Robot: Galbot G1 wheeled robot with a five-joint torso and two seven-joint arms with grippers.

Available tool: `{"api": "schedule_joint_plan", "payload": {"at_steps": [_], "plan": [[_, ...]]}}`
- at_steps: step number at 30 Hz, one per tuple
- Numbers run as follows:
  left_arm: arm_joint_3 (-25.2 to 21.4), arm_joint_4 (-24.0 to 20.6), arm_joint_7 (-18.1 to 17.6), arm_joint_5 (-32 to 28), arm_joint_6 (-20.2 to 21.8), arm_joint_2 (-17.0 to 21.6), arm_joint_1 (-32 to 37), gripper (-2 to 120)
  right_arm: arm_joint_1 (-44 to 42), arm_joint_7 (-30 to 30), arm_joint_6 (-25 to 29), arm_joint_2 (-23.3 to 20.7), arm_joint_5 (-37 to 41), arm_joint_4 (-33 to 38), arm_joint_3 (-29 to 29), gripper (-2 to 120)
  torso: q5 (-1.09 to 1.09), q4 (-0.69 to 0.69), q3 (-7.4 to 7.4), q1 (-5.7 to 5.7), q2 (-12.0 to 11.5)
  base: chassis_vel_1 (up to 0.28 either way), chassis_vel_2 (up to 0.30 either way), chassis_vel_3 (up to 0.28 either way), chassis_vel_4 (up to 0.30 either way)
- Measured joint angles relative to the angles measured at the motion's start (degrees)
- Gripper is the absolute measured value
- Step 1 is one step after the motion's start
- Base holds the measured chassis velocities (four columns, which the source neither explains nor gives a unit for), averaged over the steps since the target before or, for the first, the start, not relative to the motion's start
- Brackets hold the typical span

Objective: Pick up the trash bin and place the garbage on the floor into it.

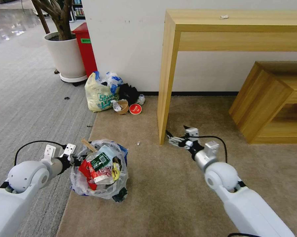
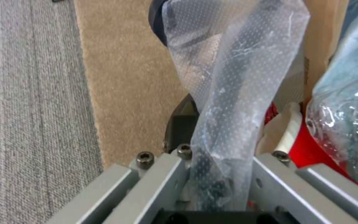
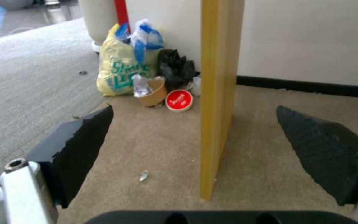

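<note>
Head view: the trash bin (image 1: 100, 171) is sitting on the floor (image 1: 174, 184), on the beige carpet right at its border with the grey ribbed carpet (image 1: 29, 112). Its clear liner bag is bulging over the rim, and the bin is holding garbage (image 1: 100, 166) already: red wrappers, a green-printed packet, a yellow scrap, and a wooden stick poking out at the far side. The left gripper (image 1: 76, 160) is reaching in from the bin's left side and meeting the liner at the rim. The right gripper (image 1: 174, 140) is hanging low over the carpet, just beside the foot of the wooden worktop leg (image 1: 164, 98). A small white scrap (image 1: 138, 143) is lying loose on the carpet between the bin and that leg.

Left wrist view: the left gripper (image 2: 218, 183) is pinching a twisted strand of the liner bag (image 2: 233, 93) between its metal fingers (image 2: 162, 174).

Right wrist view: the right gripper (image 3: 195, 146) is spread wide and holding nothing, its black pads (image 3: 79, 146) framing the worktop leg (image 3: 218, 93). The white scrap (image 3: 144, 175) is lying near the leg.

Handling judgement: the bin is looking light even when loaded. The film is thin and slippery and would likely stretch or slide if gripped alone, so the stiff rim is the better hold. The load is heaped and loose, so tilting is risking spills.
</note>
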Motion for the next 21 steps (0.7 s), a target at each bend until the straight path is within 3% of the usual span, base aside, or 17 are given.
{"api": "schedule_joint_plan", "payload": {"at_steps": [9, 21], "plan": [[0.1, 1.7, 0.0, -1.1, 0.0, 0.0, 0.1, 0, -1.2, -0.1, 0.4, 1.4, 0.0, 0.0, 1.2, 100, 0.00, 0.00, 0.00, 0.00, 0.0, 0.000, 0.000, 0.000, 0.000], [0.0, 5.0, 4.3, -1.6, 0.0, 0.2, -0.3, 0, -1.5, 0.0, 0.5, 3.4, -0.1, 0.1, 1.0, 100, -0.01, -0.01, 0.00, 0.00, 0.0, 0.000, 0.000, 0.000, 0.000]]}}
